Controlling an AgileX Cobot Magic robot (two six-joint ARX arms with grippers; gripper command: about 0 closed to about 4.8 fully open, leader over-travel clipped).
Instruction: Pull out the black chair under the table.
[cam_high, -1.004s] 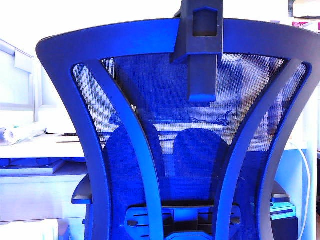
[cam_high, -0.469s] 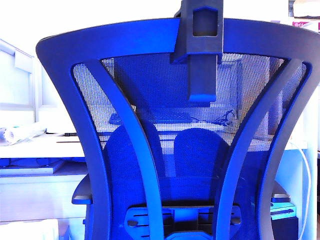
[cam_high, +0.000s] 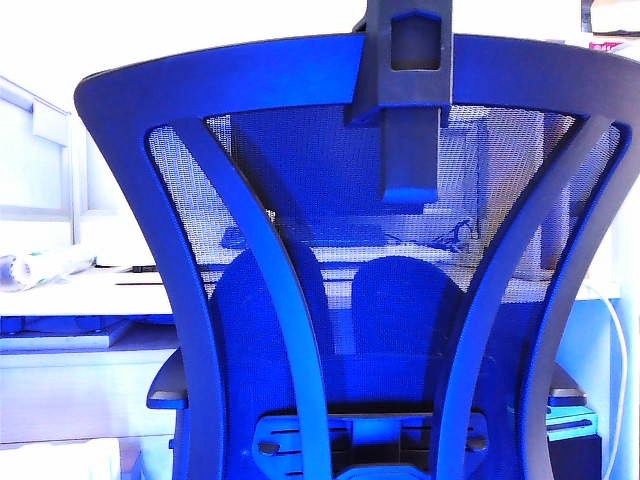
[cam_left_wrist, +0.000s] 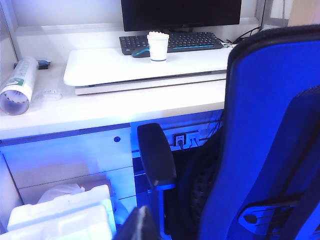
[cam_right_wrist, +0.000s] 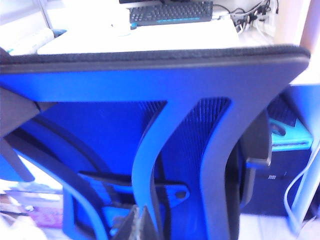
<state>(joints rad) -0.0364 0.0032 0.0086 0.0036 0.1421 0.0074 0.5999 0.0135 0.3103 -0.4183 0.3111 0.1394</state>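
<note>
The black chair (cam_high: 390, 300) fills almost the whole exterior view, its mesh back and hourglass frame facing the camera, with the headrest post (cam_high: 408, 100) running up out of the picture. Its seat and base are cut off below. It stands close before the worktop (cam_high: 90, 292), whose white top shows only at the left of the chair and dimly through the mesh. In the left wrist view the chair's back (cam_left_wrist: 270, 140) is cropped at the edge, one armrest (cam_left_wrist: 156, 155) reaching toward the worktop's front panel.

On the worktop (cam_left_wrist: 100, 107) lie a rolled paper tube (cam_left_wrist: 19, 85), a keyboard (cam_left_wrist: 172, 42) with a white cup (cam_left_wrist: 158, 46) in front of it, and the lower edge of a monitor (cam_left_wrist: 180, 12). White foam blocks (cam_left_wrist: 60, 215) sit on the floor below.

The left pincer (cam_left_wrist: 137, 225) shows only as a dark tip at the frame's edge; it is closed, holding nothing. The right pincer (cam_right_wrist: 141, 225) is closed, its fingers pressed together just behind the chair's back (cam_right_wrist: 150, 90), gripping nothing that can be made out.
</note>
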